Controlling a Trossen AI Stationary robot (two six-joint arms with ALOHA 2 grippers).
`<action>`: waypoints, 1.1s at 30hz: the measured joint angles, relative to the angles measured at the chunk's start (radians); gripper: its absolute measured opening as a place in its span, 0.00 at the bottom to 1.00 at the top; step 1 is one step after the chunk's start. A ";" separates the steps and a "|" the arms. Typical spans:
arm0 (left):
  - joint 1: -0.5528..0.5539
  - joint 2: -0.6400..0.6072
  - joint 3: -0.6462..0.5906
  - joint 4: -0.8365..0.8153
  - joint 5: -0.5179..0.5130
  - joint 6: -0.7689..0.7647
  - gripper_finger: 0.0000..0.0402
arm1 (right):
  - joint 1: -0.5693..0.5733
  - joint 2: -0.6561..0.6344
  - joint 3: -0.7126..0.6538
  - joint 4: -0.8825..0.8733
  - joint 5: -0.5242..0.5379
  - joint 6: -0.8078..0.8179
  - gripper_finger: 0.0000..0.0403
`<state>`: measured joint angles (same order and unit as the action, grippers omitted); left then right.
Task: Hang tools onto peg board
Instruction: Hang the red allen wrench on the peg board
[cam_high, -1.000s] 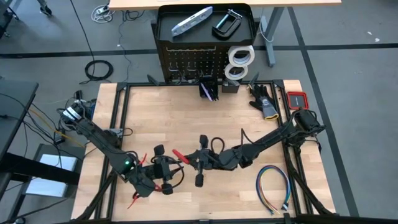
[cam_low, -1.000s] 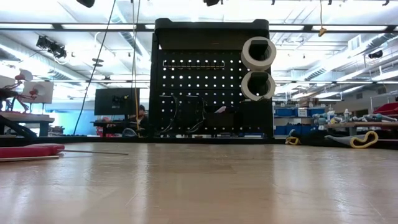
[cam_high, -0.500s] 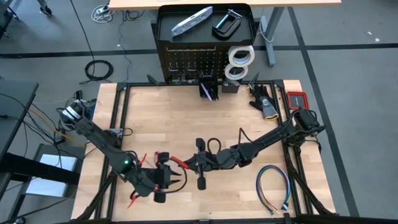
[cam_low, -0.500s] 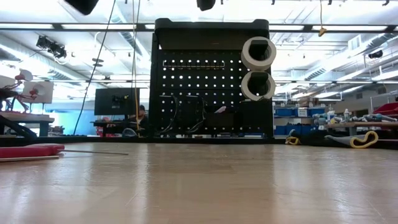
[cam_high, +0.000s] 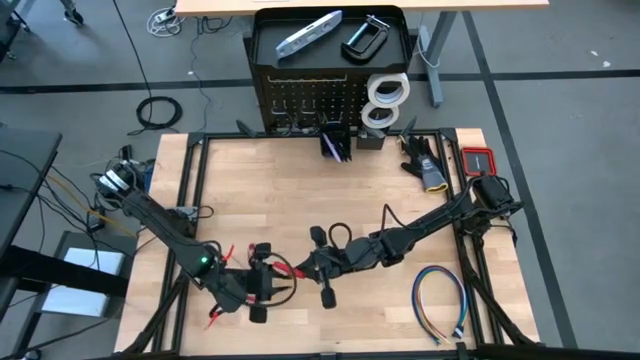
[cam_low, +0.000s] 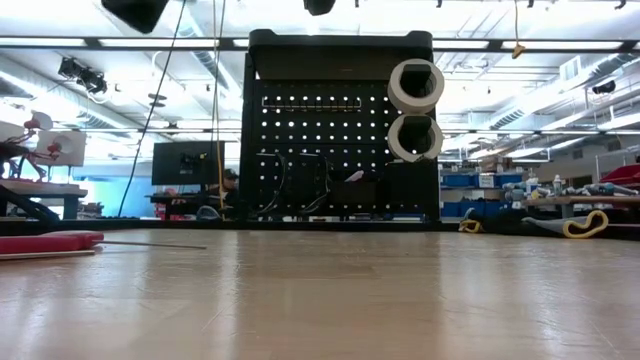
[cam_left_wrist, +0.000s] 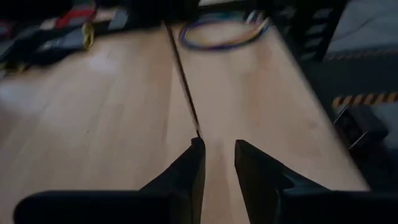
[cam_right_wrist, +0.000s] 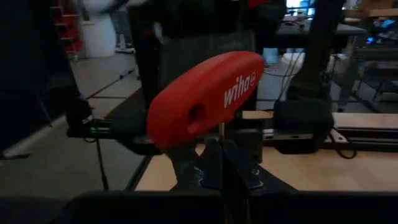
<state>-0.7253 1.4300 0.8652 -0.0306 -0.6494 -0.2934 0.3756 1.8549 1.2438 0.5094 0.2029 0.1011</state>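
— How did the right gripper (cam_right_wrist: 222, 167) stand?

— Closed on the thin metal shaft of the red T-handled tool (cam_right_wrist: 205, 99), just under the handle. The handle stood above the fingers, white lettering towards the wrist camera. From above, this gripper was over the near middle of the table (cam_high: 300, 190), pointing at the other arm.

— And the left gripper (cam_left_wrist: 218, 152)?

— Its two dark fingers were a narrow gap apart, with only bare wood showing between them (nothing in its grip that I could make out). It was just beside the right gripper, tip facing tip, with the red handle between the two.

— Any other tool nearby?

— A second red-handled tool (cam_low: 50, 242) lay flat on the table, at the left of the low view.

— Where was the peg board (cam_high: 300, 100)?

— Upright at the far edge of the table, well apart from both grippers. Two white tape rolls (cam_high: 385, 92) hung on its right side, one above the other. On its tray-like top lay the silver bar-shaped tool (cam_high: 308, 33) and, beside it, the black C-clamp (cam_high: 362, 38).

— Anything else?

— A multicoloured wire loop (cam_high: 440, 300) lay at the near right of the table, and a small red case (cam_high: 478, 160) at the far right edge.
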 joint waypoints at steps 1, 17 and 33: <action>0.003 -0.001 -0.013 0.044 0.006 0.020 0.24 | 0.000 0.000 0.000 0.002 -0.008 -0.003 0.02; 0.044 -0.008 -0.087 0.320 0.151 0.131 0.24 | -0.004 0.000 0.000 0.033 -0.107 -0.007 0.02; 0.041 -0.008 -0.087 0.283 0.129 0.107 0.19 | -0.004 0.000 0.000 0.035 -0.123 -0.007 0.02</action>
<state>-0.6842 1.4223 0.7784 0.2527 -0.5199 -0.1862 0.3714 1.8553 1.2434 0.5443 0.0803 0.0940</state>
